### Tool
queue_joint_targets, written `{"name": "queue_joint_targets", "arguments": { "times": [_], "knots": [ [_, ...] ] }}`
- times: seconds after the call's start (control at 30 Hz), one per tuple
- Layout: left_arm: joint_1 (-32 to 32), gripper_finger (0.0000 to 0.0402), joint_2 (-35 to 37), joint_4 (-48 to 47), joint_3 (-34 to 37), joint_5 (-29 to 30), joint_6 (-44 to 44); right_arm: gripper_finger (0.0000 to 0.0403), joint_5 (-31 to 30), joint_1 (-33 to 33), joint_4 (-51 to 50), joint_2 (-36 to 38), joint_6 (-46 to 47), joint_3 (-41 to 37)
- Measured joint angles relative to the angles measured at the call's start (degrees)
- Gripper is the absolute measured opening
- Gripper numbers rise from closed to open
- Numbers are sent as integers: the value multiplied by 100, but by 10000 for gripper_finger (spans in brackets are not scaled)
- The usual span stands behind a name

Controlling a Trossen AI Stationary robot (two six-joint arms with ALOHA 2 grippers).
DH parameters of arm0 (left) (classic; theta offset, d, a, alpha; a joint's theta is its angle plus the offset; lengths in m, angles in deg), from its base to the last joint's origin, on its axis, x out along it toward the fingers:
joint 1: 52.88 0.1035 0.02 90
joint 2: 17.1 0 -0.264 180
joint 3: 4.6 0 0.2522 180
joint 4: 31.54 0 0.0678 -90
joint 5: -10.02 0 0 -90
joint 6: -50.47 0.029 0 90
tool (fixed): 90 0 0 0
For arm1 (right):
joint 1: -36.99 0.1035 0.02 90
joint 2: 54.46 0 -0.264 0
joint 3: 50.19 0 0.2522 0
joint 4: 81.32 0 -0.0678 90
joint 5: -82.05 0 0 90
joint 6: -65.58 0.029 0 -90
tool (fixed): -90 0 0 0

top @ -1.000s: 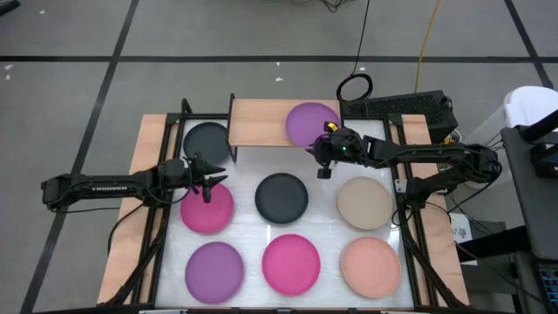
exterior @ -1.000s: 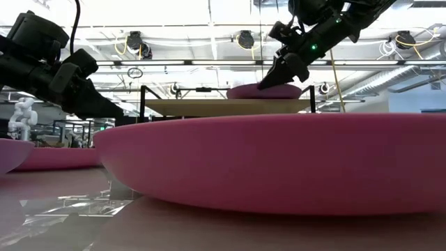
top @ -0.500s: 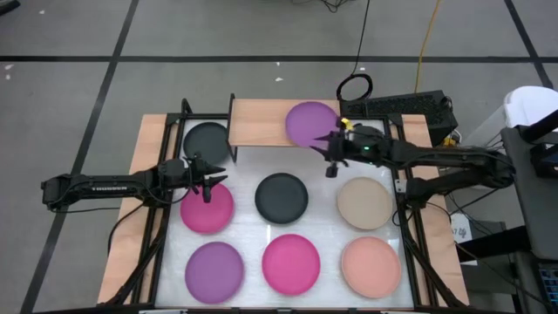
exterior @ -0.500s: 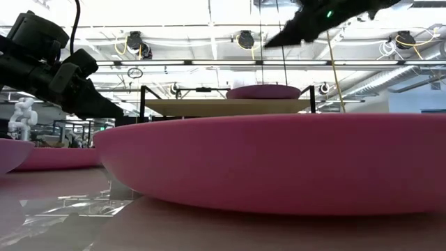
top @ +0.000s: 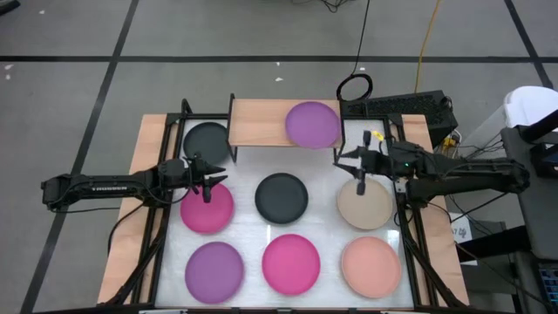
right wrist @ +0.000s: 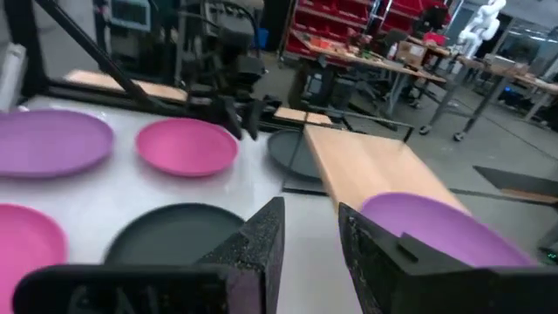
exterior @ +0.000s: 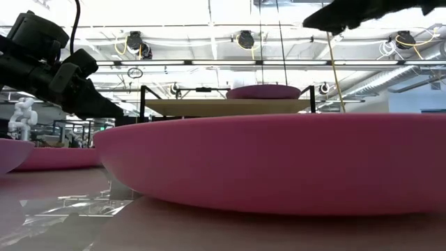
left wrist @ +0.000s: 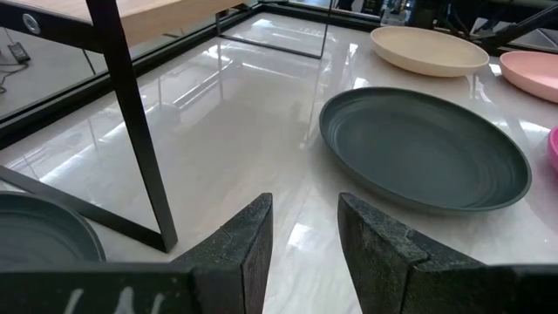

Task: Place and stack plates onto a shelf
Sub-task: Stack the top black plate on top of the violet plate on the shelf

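Purple plate [top: 312, 124] lies on shelf [top: 257, 121]; right tool [top: 351, 160] empty.

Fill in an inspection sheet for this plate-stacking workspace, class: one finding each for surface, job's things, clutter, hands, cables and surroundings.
Surface: white-topped table, glossy.
Job's things: purple plate lies on the wooden shelf; seven more plates on the table, one dark grey plate beside the shelf.
Clutter: nothing seen.
Hands: left hand open above a magenta plate; right hand open, above the beige plate.
Cables: yellow cable and coiled black cable on the floor.
Surroundings: workshop benches, red shelving.
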Motion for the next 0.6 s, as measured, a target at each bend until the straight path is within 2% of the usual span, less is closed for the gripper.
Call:
{"name": "queue_joint_targets", "arguments": {
  "times": [0.23,0.5,0.6],
  "knots": [
    [-1,136,2,1,1,-1,-1,93,-7,266,498,586,229,-707],
    [-2,136,0,-2,1,0,11,93,-9,333,521,674,193,-756],
    [-2,136,0,-2,2,0,363,93,-11,333,519,672,139,-756]
  ]
}}
